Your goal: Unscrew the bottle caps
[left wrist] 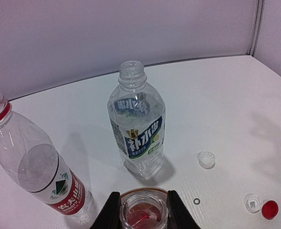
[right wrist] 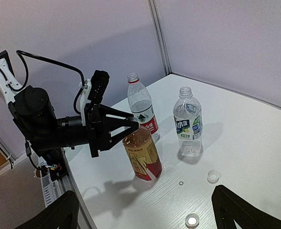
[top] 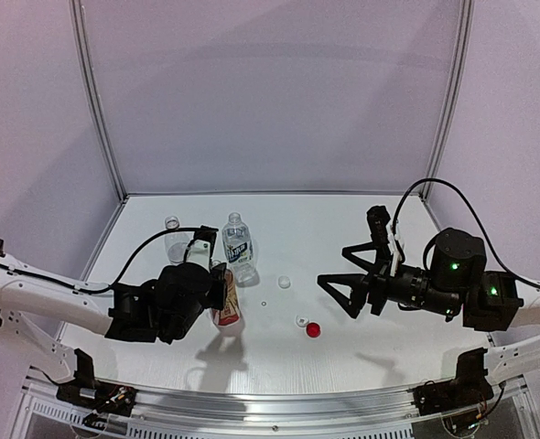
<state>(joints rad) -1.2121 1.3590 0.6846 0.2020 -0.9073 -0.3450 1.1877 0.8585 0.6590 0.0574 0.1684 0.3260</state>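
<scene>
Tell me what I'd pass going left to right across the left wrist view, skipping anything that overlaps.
First the red-label bottle, green-blue label bottle, white cap, another white cap, red cap.

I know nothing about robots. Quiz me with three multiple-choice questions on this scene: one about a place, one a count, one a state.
1. Where is the red cap? A) on the table B) on a bottle C) in a grip
2. How many bottles stand upright? A) one B) three C) five
3. The left end effector is: A) wide open B) shut on the amber bottle C) holding a cap
Answers: 1 A, it lies on the table; 2 B, red-label bottle, blue-label bottle, amber one; 3 B, it clamps that bottle's neck.
</scene>
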